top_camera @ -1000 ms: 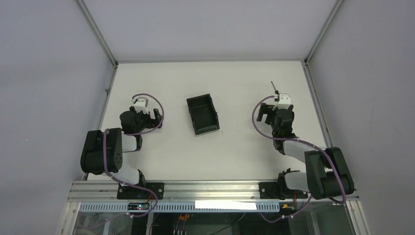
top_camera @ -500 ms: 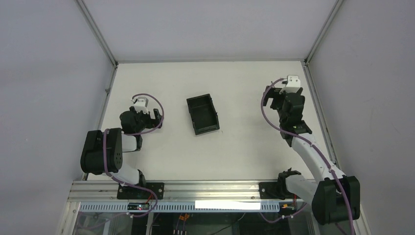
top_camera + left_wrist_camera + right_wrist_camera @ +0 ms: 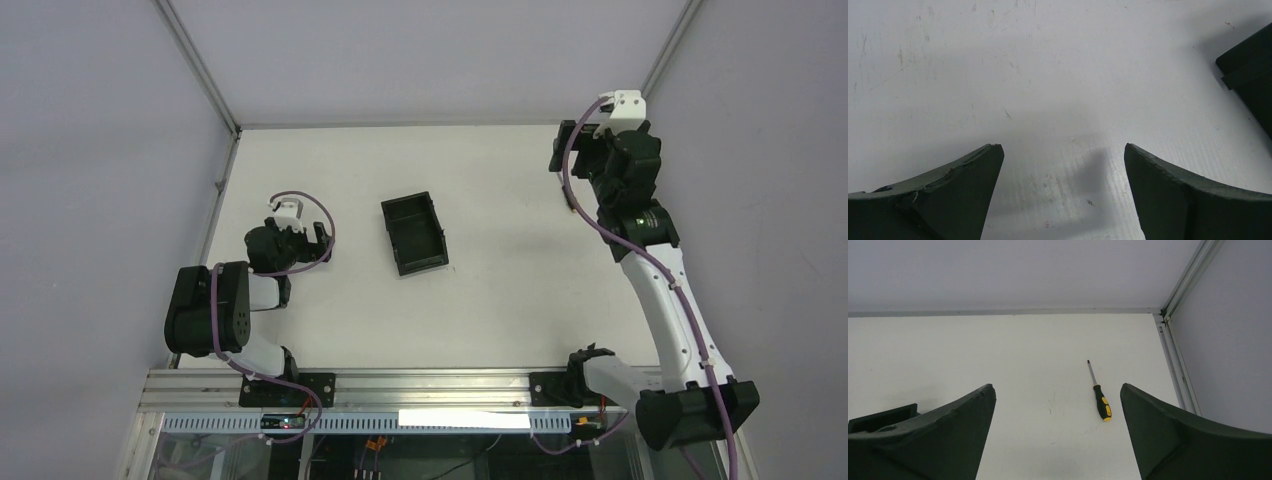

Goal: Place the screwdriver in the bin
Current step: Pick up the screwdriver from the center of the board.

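The screwdriver (image 3: 1097, 391) lies flat on the worktop (image 3: 973, 355), right of centre in the right wrist view. It shows untouched, framed between the right tool's (image 3: 1057, 388) wide-spread fingers.

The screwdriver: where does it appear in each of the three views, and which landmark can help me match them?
Top external: the screwdriver is at the far right, mostly hidden by the right arm; a bit of black and yellow handle shows.
Left wrist: not in it.
Right wrist: right of centre, flat on the table, tip toward the far wall.
Shared landmark: the bin, at the right edge in the left wrist view and at lower left in the right wrist view.
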